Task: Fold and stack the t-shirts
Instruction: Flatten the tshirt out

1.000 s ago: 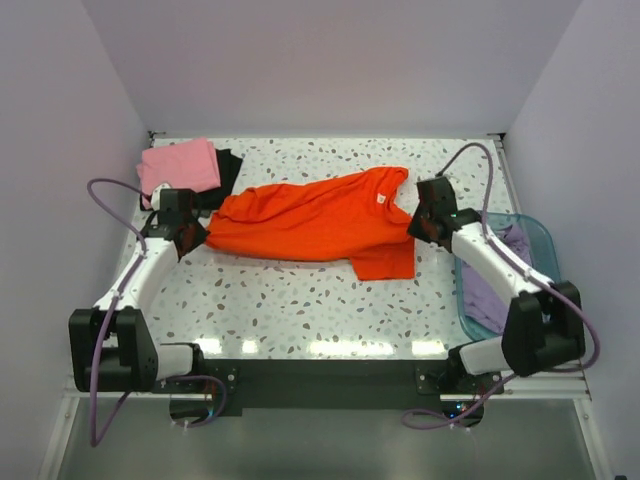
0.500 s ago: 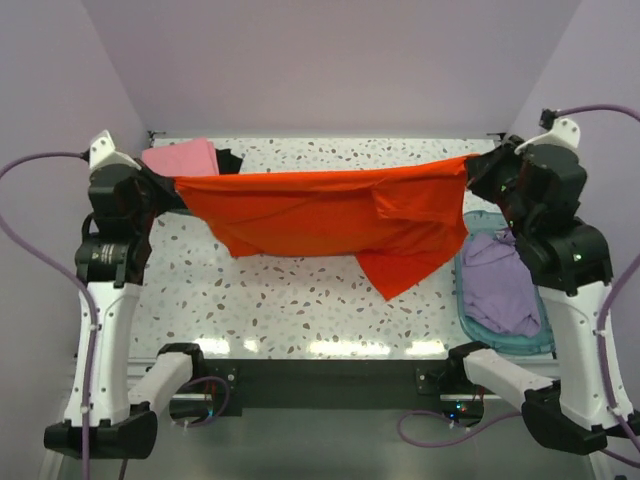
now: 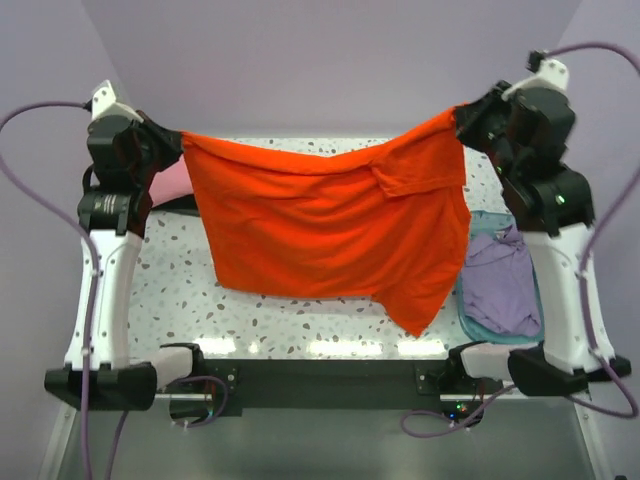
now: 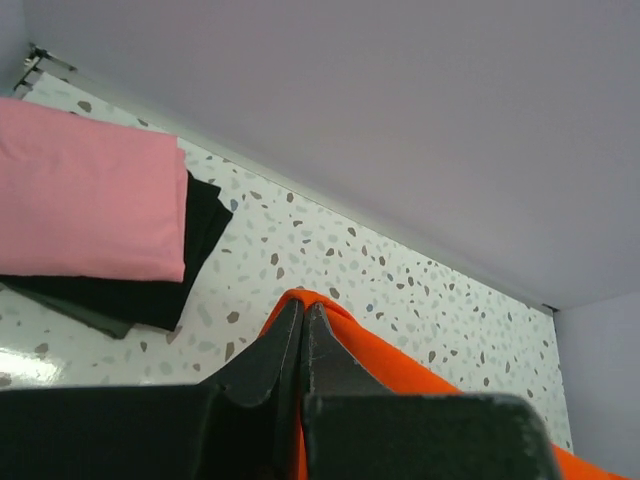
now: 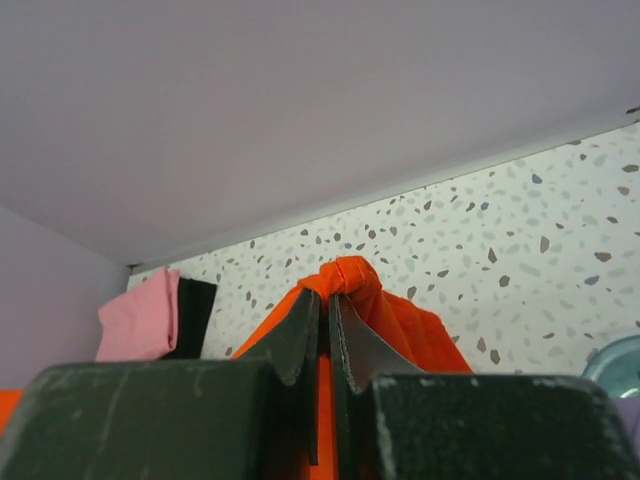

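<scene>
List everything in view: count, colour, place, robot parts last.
orange t-shirt: 1, orange-red, held up and spread, centre
pink t-shirt: 1, pink, folded, far left, atop the black one
black t-shirt: 1, black, folded under the pink one
basket: 1, translucent blue, right side
lavender t-shirt: 1, pale lavender, in the basket
table: 1, white speckled, beneath everything
left gripper: 1, black, shut on the orange t-shirt
right gripper: 1, black, shut on the orange t-shirt

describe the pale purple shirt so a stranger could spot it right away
On the speckled table, look to the right edge for a translucent blue basket. The lavender t-shirt lies crumpled inside it, unlike the orange t-shirt held aloft and the pink t-shirt and black t-shirt folded far left.
</scene>
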Action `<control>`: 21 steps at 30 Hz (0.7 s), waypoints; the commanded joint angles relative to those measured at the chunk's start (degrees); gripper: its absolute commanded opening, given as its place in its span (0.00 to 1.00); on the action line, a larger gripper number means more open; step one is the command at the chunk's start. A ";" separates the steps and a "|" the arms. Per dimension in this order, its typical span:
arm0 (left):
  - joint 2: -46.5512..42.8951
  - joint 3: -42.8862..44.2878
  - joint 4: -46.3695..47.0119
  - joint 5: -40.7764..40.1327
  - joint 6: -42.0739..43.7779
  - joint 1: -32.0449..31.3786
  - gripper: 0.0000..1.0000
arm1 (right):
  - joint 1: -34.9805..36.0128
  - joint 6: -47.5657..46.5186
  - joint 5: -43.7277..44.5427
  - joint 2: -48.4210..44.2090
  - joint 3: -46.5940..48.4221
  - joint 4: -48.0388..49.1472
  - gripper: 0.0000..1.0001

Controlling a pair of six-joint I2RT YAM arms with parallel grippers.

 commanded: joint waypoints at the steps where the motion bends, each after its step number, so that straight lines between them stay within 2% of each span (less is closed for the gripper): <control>1: 10.07 2.34 12.22 3.82 -1.36 0.54 0.00 | -0.89 -1.95 -3.84 12.69 4.02 11.32 0.00; 4: 20.20 12.08 16.71 6.27 -1.63 0.54 0.00 | -1.95 -1.95 -6.21 20.98 15.34 12.48 0.00; 5: 22.66 18.72 17.51 6.80 -2.06 0.54 0.00 | -2.56 -1.77 -6.39 25.88 22.94 11.96 0.00; 7: 29.93 26.48 15.95 8.39 -1.80 0.63 0.00 | -3.00 -1.33 -7.53 30.56 30.28 10.73 0.00; 8: 32.07 34.44 14.89 8.65 -1.98 0.63 0.00 | -3.61 -1.16 -7.71 33.81 36.58 10.29 0.00; 10: 37.00 40.99 12.95 9.44 -1.54 0.72 0.00 | -4.23 -0.19 -8.41 35.50 40.23 9.93 0.00; 12: 38.41 45.76 12.24 9.53 -1.54 0.80 0.00 | -5.29 0.07 -8.68 34.29 38.33 11.76 0.00; 16: 34.40 39.20 13.20 8.13 -0.57 0.98 0.00 | -7.22 1.74 -9.64 29.01 27.09 12.40 0.00; 19: 27.80 19.75 16.18 7.34 -1.18 1.07 0.00 | -8.19 2.88 -10.96 23.48 13.83 12.13 0.00; 21: 24.37 11.36 17.16 6.20 -1.71 1.16 0.00 | -8.54 3.41 -12.45 20.06 2.14 12.04 0.00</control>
